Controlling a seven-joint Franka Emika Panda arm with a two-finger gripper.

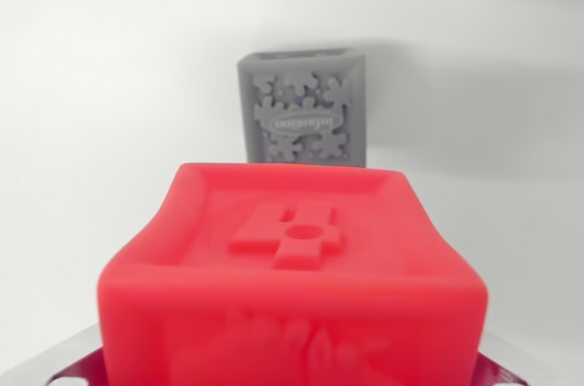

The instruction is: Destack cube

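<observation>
Red plastic fills the near part of the wrist view: a red cube (292, 286) sits very close to the camera, with metal fingertips (64, 363) showing at both lower corners beside it. The end effector (292, 372) seems to pinch this cube from left and right, which I judge is why it stays so centered under the lens. Farther away, a grey cube (304, 108) lies on the white counter (109, 85), apart from the red one. So the red cube looks already taken off the stack, but whether it hangs or rests I cannot tell.
</observation>
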